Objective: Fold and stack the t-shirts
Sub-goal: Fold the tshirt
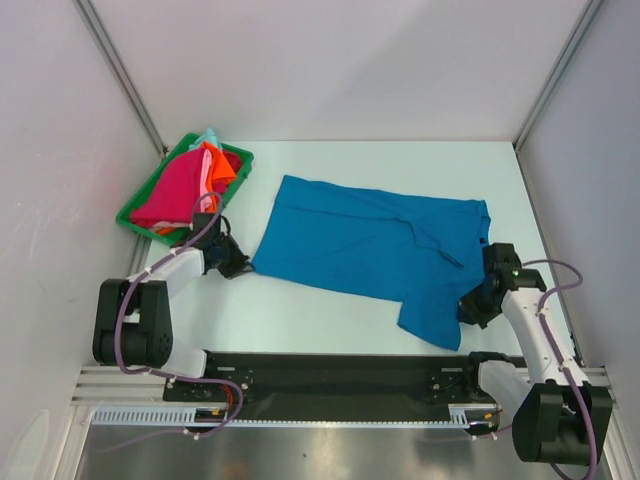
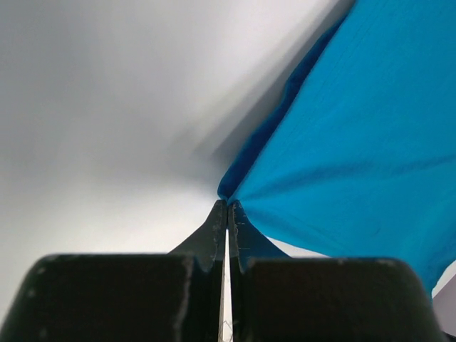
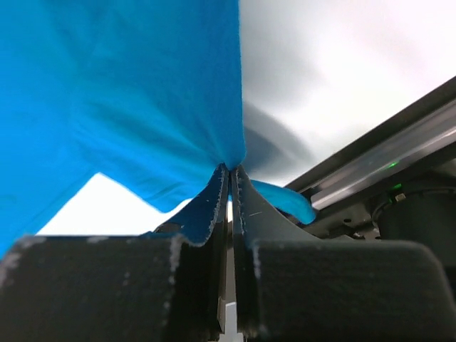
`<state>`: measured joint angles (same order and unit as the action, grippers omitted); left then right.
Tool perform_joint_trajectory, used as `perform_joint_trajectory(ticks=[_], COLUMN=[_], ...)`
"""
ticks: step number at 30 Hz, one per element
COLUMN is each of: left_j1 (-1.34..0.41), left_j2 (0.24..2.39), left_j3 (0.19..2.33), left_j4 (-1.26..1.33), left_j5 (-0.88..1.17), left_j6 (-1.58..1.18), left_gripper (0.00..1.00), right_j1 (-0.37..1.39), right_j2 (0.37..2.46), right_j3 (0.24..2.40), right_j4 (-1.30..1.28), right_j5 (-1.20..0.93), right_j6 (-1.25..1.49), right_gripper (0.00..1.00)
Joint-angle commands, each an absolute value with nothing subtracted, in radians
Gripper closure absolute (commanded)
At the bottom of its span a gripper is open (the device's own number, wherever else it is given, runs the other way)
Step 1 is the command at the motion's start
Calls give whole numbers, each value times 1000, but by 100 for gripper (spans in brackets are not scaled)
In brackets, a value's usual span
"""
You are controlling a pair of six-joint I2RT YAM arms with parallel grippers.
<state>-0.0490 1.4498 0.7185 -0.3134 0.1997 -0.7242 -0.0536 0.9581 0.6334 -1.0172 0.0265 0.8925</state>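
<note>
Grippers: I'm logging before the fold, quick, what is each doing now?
Left gripper: closed on a corner of the blue t-shirt.
Right gripper: closed on the blue t-shirt too.

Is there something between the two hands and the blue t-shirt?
Nothing visible: the left hand and the right hand are each shut on an edge of the blue t-shirt.

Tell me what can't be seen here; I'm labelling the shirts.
- Top view: mint t-shirt mostly buried under magenta t-shirt and orange t-shirt in the tray.
- Top view: right gripper fingertips too small to tell apart.
- Wrist views: blue t-shirt cut off by frame edges.
</note>
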Motion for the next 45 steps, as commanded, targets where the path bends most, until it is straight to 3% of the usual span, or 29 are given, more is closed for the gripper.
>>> perform_joint_trajectory(ticks=[1, 9, 15, 34, 45], left_j1=[-43, -44, -58, -123, -130], left_j2=[1428, 1447, 1486, 1899, 2026], left_j3=[735, 779, 834, 1409, 1529], left_j4=[-353, -374, -376, -440, -468], left_j5=[176, 179, 190, 183, 166], left_j6=[-692, -675, -657, -666, -684], left_gripper=[100, 100, 100, 100, 100], right_j1=[-93, -212, -259, -267, -262], right_j2=[949, 1011, 1126, 1663, 1836], right_j3=[740, 922, 1029, 1387, 1526], right_j4=[-1084, -1065, -931, -775, -764], right_j5=[44, 49, -61, -124, -202], right_j6=[810, 629, 535, 454, 423], right_gripper=[99, 100, 100, 100, 100])
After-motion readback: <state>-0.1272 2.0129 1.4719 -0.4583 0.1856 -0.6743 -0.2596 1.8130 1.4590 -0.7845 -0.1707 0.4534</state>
